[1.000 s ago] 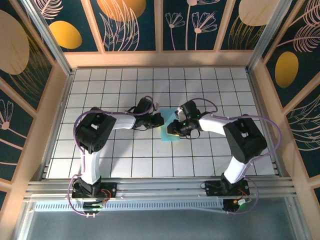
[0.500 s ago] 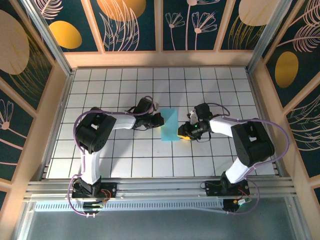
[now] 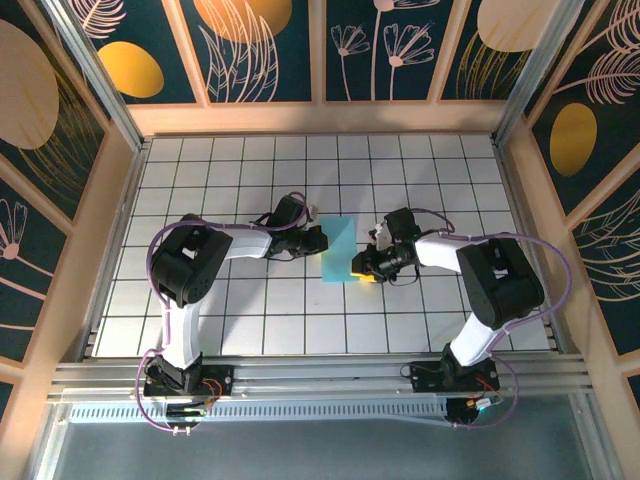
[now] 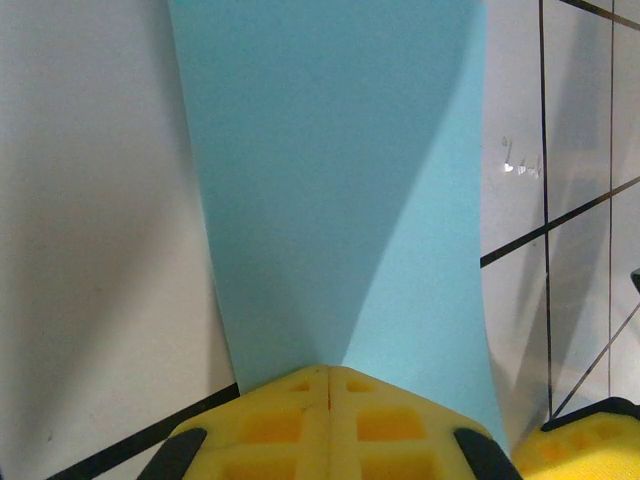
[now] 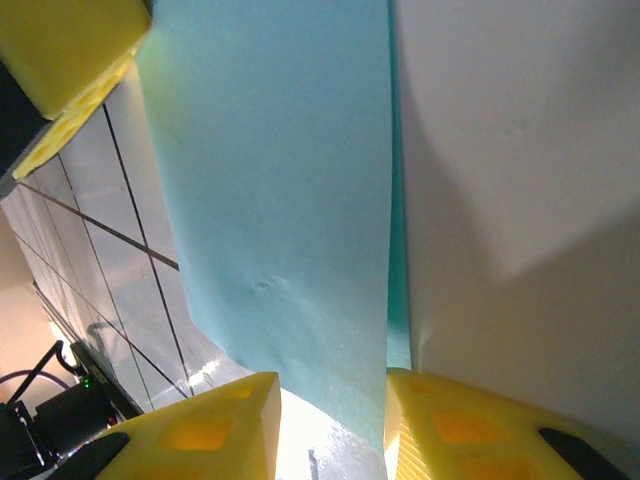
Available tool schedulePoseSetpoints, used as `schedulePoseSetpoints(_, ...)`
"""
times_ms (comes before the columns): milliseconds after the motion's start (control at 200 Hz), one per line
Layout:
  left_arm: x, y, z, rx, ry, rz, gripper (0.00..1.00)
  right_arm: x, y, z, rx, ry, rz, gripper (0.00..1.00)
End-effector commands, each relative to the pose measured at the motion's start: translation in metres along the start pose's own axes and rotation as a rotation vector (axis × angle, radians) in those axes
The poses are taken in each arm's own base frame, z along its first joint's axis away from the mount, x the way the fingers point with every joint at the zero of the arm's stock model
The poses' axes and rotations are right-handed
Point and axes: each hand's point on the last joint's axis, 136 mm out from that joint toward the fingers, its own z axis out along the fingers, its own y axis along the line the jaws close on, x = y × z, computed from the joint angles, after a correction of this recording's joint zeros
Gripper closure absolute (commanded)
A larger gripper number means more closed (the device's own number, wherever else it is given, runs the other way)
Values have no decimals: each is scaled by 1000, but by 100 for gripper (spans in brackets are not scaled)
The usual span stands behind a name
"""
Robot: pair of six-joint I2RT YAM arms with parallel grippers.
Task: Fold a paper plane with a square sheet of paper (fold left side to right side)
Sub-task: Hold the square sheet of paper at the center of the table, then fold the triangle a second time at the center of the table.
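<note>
There is one square sheet of paper, two arms, and two end effectors, each with a pair of yellow fingers. The sheet lies doubled over as a narrow light-blue strip on the white-tiled worktop. Its long axis runs from the near side to the far side with a slight lean. The short ends are square, so it points no particular way.

The left end effector is the landmark. The strip starts right at its fingertips and extends away to its right, lying flat.

In the left wrist view the left end effector has its two fingers pressed fully together with only a seam between them. They sit at the near edge of the paper. I cannot tell whether the paper is pinched in that seam or only pressed down.

The right end effector is across the strip from the left end effector, at the strip's corner nearer the arm bases. In the right wrist view the right end effector has its fingers partly spread. The edge of the paper reaches into the gap between them, and they are not clamping it.
</note>
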Motion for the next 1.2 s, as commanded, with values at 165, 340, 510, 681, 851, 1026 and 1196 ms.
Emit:
schedulePoseSetpoints(165,14,19,6,-58,42,-13,100,-15,13,-1,-73,-39,-4,68)
schedulePoseSetpoints(340,14,18,4,-54,42,-9,100,-35,19,0,-94,-63,-18,68)
schedulePoseSetpoints(510,13,16,3,-42,37,-6,100,-58,22,3,-107,-90,-30,68)
schedulePoseSetpoints(681,13,15,3,-39,35,-5,100,-75,24,5,-114,-107,-47,68)
schedulePoseSetpoints(851,12,13,2,-33,29,0,100,-88,20,10,-111,-111,-48,70)
schedulePoseSetpoints(1026,9,10,0,-27,17,7,100,-97,15,10,-104,-122,-43,74)
schedulePoseSetpoints(1196,2,2,-5,-15,-10,28,96,-95,13,10,-109,-116,-32,85)
